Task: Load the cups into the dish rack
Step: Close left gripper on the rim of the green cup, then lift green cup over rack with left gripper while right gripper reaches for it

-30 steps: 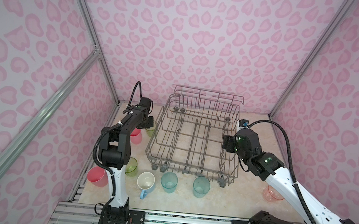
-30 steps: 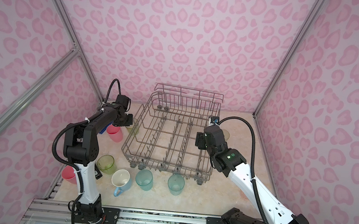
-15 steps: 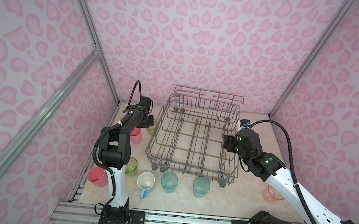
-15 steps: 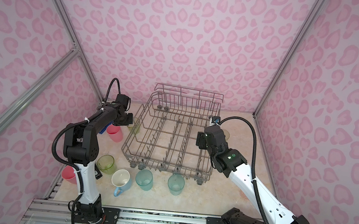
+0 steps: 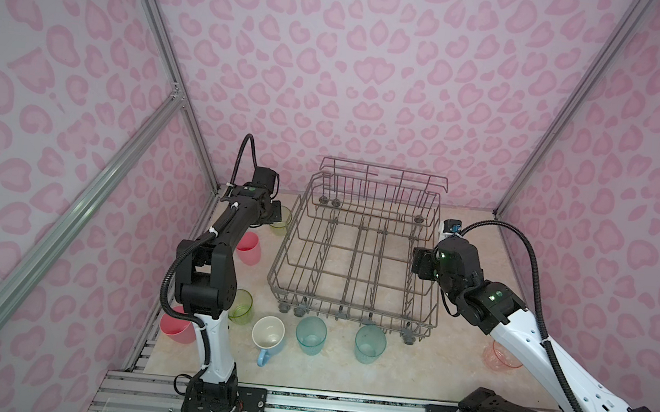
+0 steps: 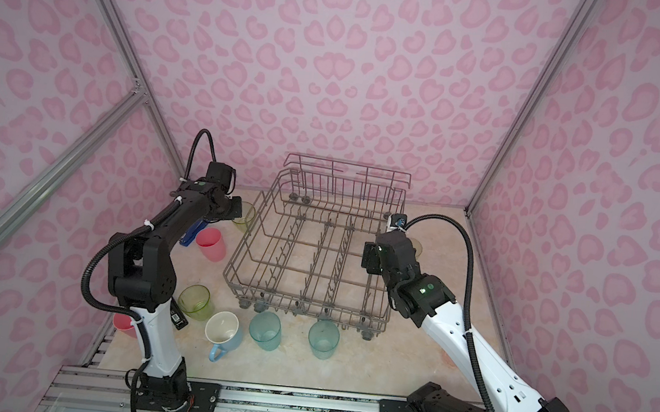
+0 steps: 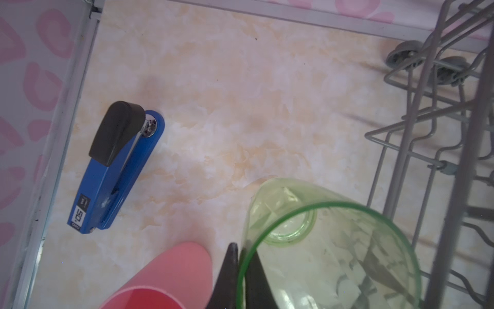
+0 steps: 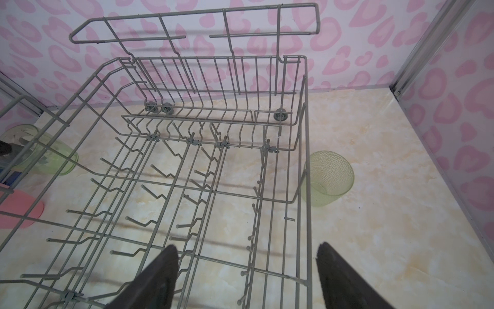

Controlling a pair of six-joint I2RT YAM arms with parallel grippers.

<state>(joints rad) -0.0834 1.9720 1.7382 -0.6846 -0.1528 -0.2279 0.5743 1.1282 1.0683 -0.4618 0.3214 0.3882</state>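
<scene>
The bench (image 5: 448, 378) is a pale, cream-marbled surface boxed in by walls (image 5: 375, 74) covered in pink blotches on lilac. Aluminium posts (image 5: 161, 39) run up the corners, and a slotted metal rail (image 5: 340, 408) along the front edge carries both arm bases.

The grey wire dish rack (image 5: 356, 260) stands on its small wheels in the middle of the bench, its taller side toward the back wall. Every cup in view is outside it.

The left gripper (image 7: 242, 270) is closed on the rim of a yellow-green tumbler (image 7: 328, 256), one finger inside the wall and one outside. This tumbler is just beside the rack's far left corner and looks tilted. A blue stapler (image 7: 117, 166) lies near the left wall, with a pink tumbler (image 5: 249, 246) close by.

Along the rack's front stand a second yellow-green tumbler (image 5: 240, 306), a light-blue mug (image 5: 269, 334), a teal tumbler (image 5: 310, 334) and its teal twin (image 5: 370, 343). A second pink tumbler (image 5: 178, 325) sits at the front left corner, and a salmon tumbler (image 5: 503, 354) is partly hidden by the right arm. A textured green cup (image 8: 330, 178) sits just outside the rack's right side.

The right gripper (image 8: 248, 278) hangs over the rack's right wall, jaws wide and empty.
</scene>
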